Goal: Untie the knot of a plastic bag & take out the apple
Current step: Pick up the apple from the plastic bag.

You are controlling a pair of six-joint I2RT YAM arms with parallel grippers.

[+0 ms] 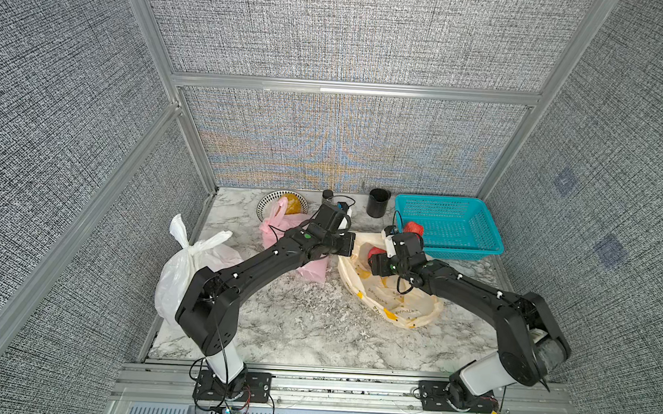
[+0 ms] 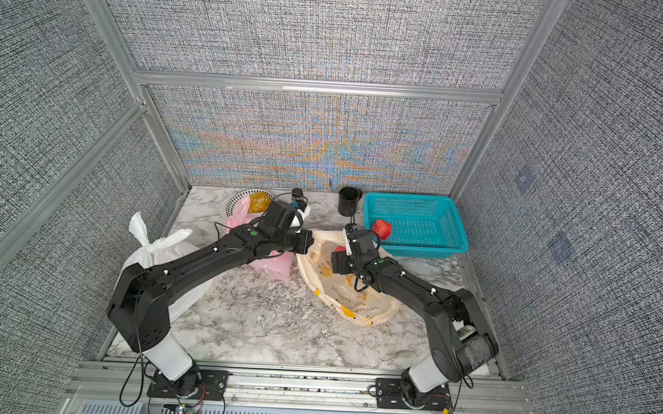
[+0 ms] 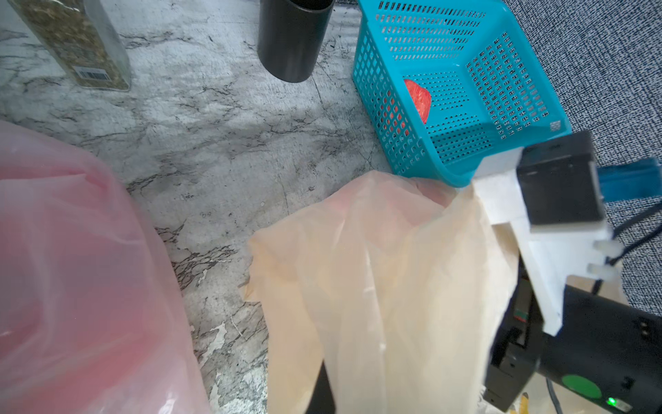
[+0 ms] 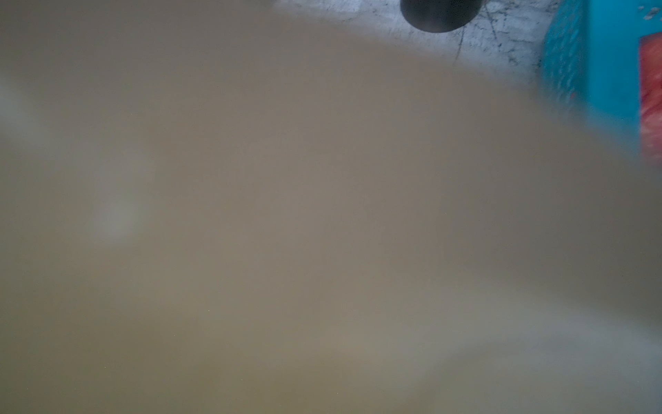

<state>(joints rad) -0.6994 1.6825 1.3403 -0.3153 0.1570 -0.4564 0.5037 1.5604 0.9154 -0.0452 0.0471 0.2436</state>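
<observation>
Left claw [image 1: 351, 245] clamped on cream bag [image 1: 395, 304] | right claw [image 1: 412, 235] over cream bag, grip unclear | apple [image 2: 381, 229] inside basket

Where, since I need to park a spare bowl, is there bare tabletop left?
Roomiest is the front-centre marble, bordered by the white bag, the cream bag and the front edge. A smaller bare patch lies between the pink bag, black cup and teal basket. Crowded: the back row and the middle, around the bags.
</observation>
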